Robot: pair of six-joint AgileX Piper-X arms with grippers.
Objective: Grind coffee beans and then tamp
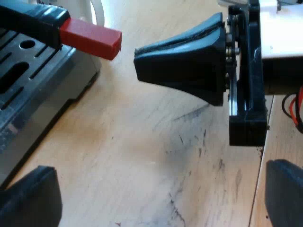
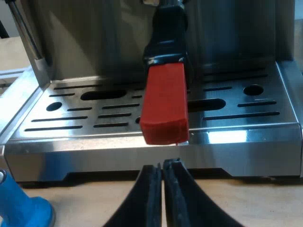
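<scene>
The holder's dark handle (image 2: 166,33) sticks out from the espresso machine's front over the drip tray (image 2: 75,135), ending in a red block (image 2: 163,106). My right gripper (image 2: 161,169) is shut with nothing between its fingers, its tips just short of the red end and slightly below it. In the left wrist view that same gripper (image 1: 138,60) points at the red end (image 1: 90,38) with a small gap between them. My left gripper (image 1: 161,172) hangs open over the bare wooden table (image 1: 142,142) beside the tray (image 1: 33,90), holding nothing.
A blue tamper (image 2: 19,208) stands on the table by the drip tray's corner. A steam wand (image 2: 26,33) hangs at the machine's side. Something white (image 1: 92,12) stands beyond the handle. The table shows dark scuff marks (image 1: 199,142).
</scene>
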